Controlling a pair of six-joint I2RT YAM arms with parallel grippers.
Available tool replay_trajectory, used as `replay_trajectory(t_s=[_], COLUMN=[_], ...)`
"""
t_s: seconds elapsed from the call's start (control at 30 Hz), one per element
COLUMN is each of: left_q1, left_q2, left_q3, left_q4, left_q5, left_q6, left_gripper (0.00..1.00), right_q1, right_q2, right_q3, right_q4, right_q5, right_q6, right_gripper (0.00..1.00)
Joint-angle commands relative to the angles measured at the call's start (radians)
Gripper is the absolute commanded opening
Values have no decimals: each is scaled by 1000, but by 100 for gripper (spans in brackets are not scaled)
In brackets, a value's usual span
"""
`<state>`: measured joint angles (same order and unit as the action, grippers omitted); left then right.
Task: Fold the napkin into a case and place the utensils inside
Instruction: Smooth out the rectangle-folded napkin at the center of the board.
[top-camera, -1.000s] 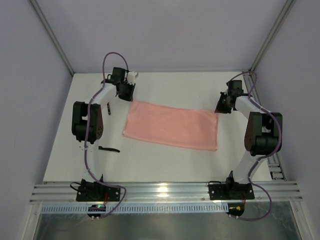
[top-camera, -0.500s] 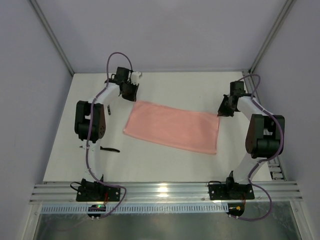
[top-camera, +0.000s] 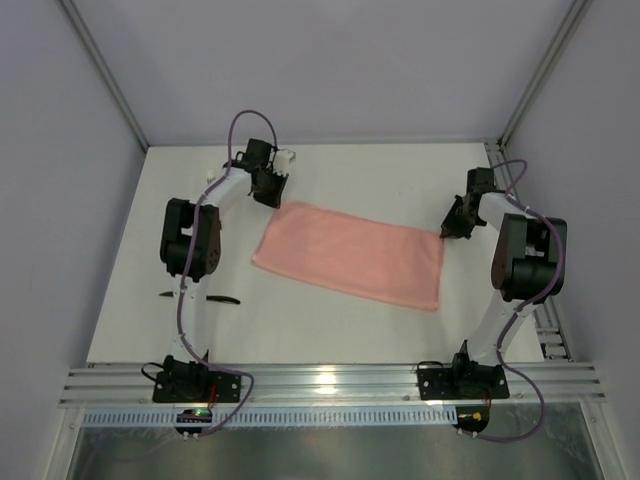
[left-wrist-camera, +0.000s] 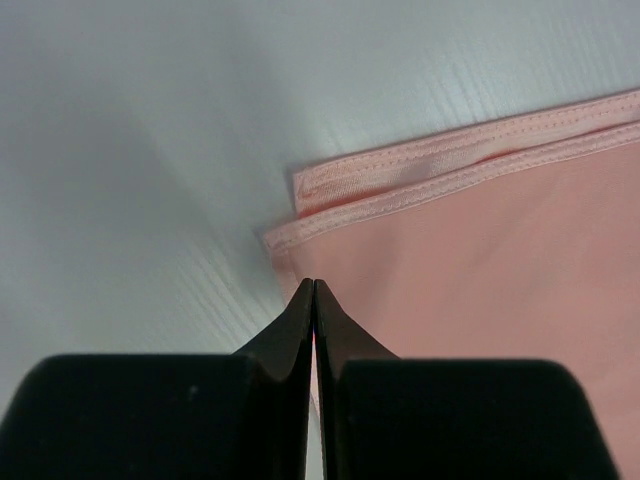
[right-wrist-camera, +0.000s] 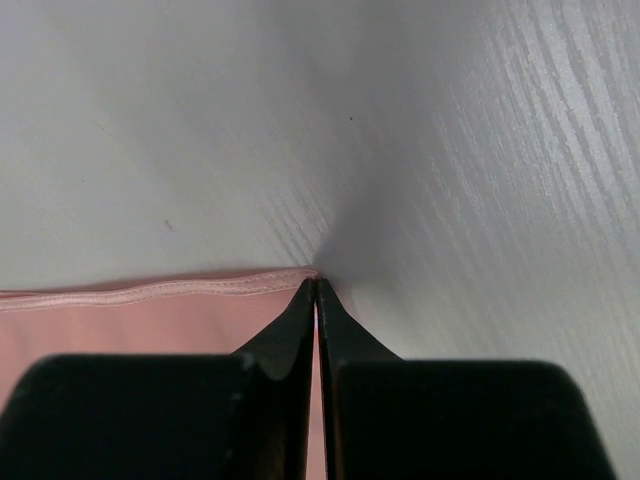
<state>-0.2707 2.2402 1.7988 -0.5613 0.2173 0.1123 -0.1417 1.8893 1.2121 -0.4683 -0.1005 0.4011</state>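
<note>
Salmon-pink napkin (top-camera: 350, 253) half-folded, we judge: right hand is at its far corner, left hand (left-wrist-camera: 314, 286) is shut just over the cloth inside its own, and next we must open the left and grip its corner to straighten the edges.

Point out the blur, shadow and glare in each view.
Top external: sharp, glare on the front rail. Left wrist: end effector blurred, napkin hem crisp, soft shadow on its left. Right wrist: end effector blurred, dark shadow beyond its tips.
</note>
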Motion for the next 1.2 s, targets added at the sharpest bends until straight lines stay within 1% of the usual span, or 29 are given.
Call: replay_trajectory(t_s=[0.0, 0.03, 0.07, 0.1, 0.13, 0.17, 0.27, 0.3, 0.37, 0.43, 0.47, 0.5, 0.57, 0.6, 0.63, 0.73, 0.83, 0.97, 1.1, 1.17], left_q1=[4, 2, 2, 4, 4, 4, 4, 4, 2, -10, -15, -16, -16, -16, -15, -13, -13, -13, -13, -13], left_q2=[-24, -27, -31, -31, -27, -15, 24, 56, 88, 160, 183, 199, 196, 182, 152, 128, 144, 164, 177, 182], left_q3=[46, 56, 65, 77, 106, 122, 200, 223, 288, 356, 411, 419, 390, 329, 300, 251, 278, 281, 286, 297], left_q4=[1, 0, -2, -3, -6, -8, -28, -32, -52, -106, -173, -196, -210, -184, -167, -134, -169, -163, -169, -205], left_q5=[-13, -18, -35, -47, -58, -73, -75, -46, -18, -15, -10, 2, 14, 14, 2, 2, 4, -35, -21, -4], left_q6=[1, 1, 0, 1, 4, 4, -2, -6, -7, 12, 38, 49, 81, 90, 101, 138, 150, 142, 147, 164], left_gripper=[0, 1, 4, 7, 15, 19, 22, 23, 27, 28, 27, 27, 24, 23, 23, 24, 24, 24, 23, 24], right_q1=[7, 7, 7, 7, 7, 7, 7, 7, 7, 7, 7, 7, 7, 7, 7, 7, 7, 7, 7, 7], right_q2=[63, 71, 86, 93, 99, 108, 120, 123, 132, 139, 140, 139, 140, 142, 142, 148, 148, 139, 136, 133], right_q3=[21, 30, 50, 59, 67, 79, 105, 113, 136, 147, 152, 153, 159, 159, 158, 158, 150, 139, 144, 148], right_q4=[-36, -42, -44, -43, -40, -38, -41, -41, -53, -61, -62, -61, -62, -61, -62, -59, -56, -47, -50, -55], right_q5=[41, 41, 39, 21, 12, 2, -18, -22, -22, -18, -19, -22, -24, -22, -24, -25, -28, -30, -30, -30], right_q6=[-10, -18, -24, -31, -42, -48, -70, -76, -94, -100, -102, -104, -107, -108, -108, -110, -111, -113, -117, -119], right_gripper=[4, 4, 4, 4, 4, 4, 4, 4, 4, 4, 4, 4, 4, 4, 4, 4, 4, 4, 4, 4])
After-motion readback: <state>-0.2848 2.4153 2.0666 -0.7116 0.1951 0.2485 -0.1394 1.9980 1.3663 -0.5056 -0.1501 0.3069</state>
